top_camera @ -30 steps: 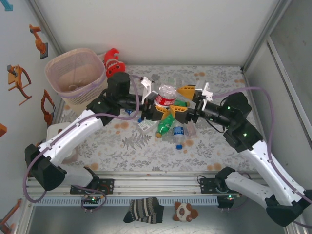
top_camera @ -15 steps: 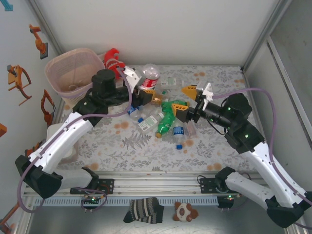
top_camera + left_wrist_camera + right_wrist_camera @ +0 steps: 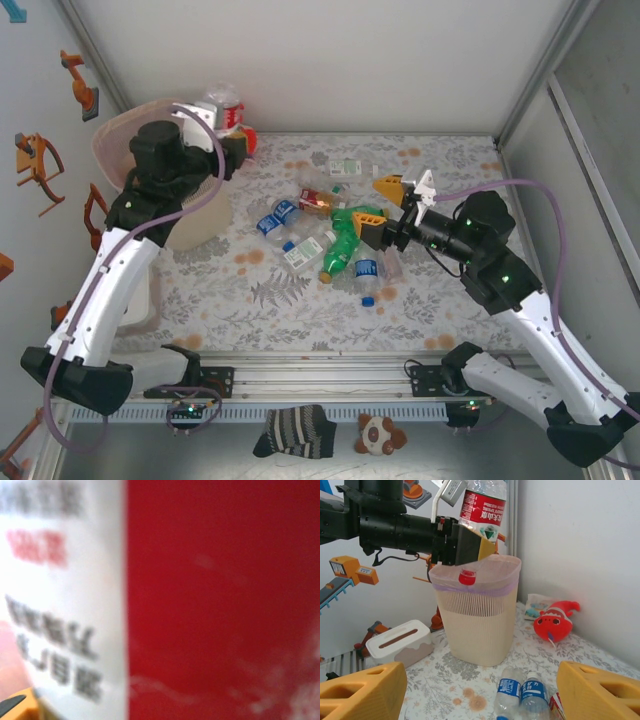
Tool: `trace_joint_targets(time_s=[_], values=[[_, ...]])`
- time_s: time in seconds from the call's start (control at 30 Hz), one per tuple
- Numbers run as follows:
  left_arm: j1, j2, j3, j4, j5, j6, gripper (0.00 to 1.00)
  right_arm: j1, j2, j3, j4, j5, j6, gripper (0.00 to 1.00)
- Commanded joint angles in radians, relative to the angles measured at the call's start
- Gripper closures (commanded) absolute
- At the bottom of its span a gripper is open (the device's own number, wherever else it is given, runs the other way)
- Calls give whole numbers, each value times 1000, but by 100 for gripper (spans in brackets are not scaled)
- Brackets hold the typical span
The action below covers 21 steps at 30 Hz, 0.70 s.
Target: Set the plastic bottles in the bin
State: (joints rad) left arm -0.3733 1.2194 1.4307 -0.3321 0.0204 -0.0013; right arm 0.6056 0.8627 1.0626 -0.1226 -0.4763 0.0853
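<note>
Left claw [image 3: 470,537] grips a clear, red-labelled plastic bottle [image 3: 482,505], cap-down at the rim of the tall translucent pale-pink bin [image 3: 477,625] just below it. Label writing unreadable; right claw [image 3: 383,210] spread apart.

We note a table [image 3: 320,310] under leaf-print cloth. The bin [image 3: 477,625] stands upright at its far-left corner. A red fish plush [image 3: 555,620] lies near it, and a white slotted box [image 3: 402,642] sits on its other side. Crushed bottles [image 3: 340,250] lie clustered mid-table, several touching.
</note>
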Motion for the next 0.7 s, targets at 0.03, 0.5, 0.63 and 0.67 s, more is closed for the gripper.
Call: trace_joint_targets(time_s=[0.03, 0.5, 0.63, 0.67], values=[[87, 5, 50, -45, -79, -92, 72, -1, -5, 14, -9, 23, 3, 23], [300, 152, 175, -150, -216, -340, 83, -1, -14, 11, -24, 37, 1, 23], [304, 244, 271, -289, -361, -443, 86, -1, -19, 11, -32, 41, -1, 23], [304, 266, 293, -323, -395, -466, 86, -1, -20, 11, -36, 42, -2, 23]])
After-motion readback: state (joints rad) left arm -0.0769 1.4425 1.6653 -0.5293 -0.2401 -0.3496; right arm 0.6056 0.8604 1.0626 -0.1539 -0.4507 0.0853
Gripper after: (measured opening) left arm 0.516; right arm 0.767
